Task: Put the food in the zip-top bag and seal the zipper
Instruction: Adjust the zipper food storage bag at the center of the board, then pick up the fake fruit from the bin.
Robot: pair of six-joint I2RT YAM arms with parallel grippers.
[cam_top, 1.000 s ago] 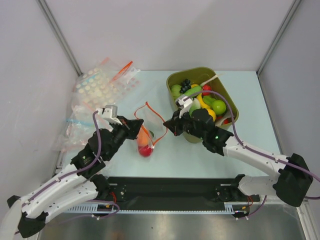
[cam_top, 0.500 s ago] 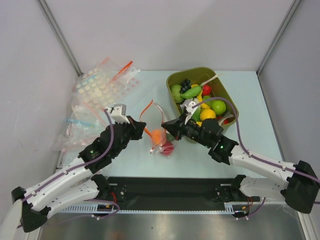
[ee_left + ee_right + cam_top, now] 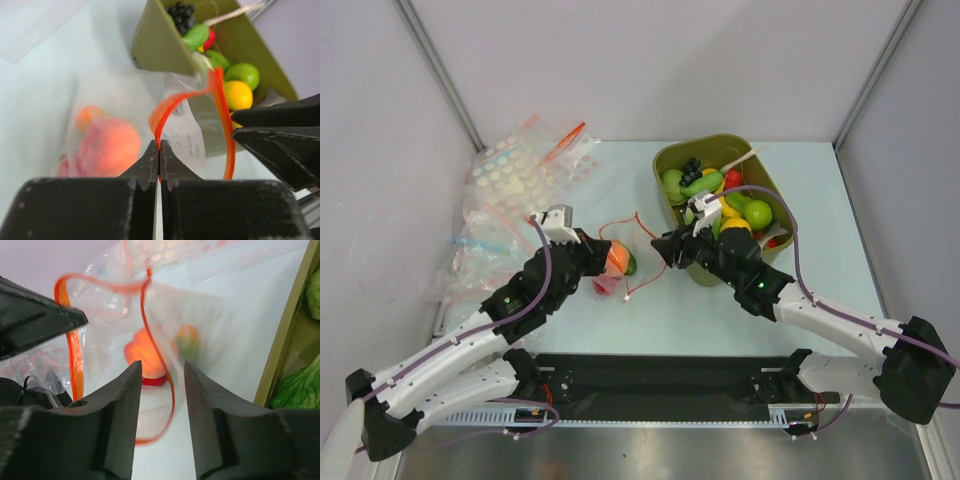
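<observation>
Along the bottom edge of the top view runs the black mounting rail (image 3: 650, 372). Just past it is a band of bare table (image 3: 720, 320), widest at lower right. In mid-frame two grippers face each other across the one zip-top bag (image 3: 612, 276), which hangs above the table left of centre. The left gripper (image 3: 597, 256) is clamped fully closed on the zipper (image 3: 642, 222). Only its wrist view shows the red-orange strip pinched at the fingertips. The right gripper (image 3: 657, 246) has its fingers parted and grips nothing. Its wrist view shows the zipper's gaping loop just beyond the tips, though contact cannot be told. Three pieces of food (image 3: 617, 256) lie inside the bag: one peach-orange, one green, one red. Farther back at upper right, one olive-green tub (image 3: 663, 160) holds more pieces, its near wall close behind the right gripper. At upper left a pile of spare bags (image 3: 510, 190) crowds the table's left edge.
</observation>
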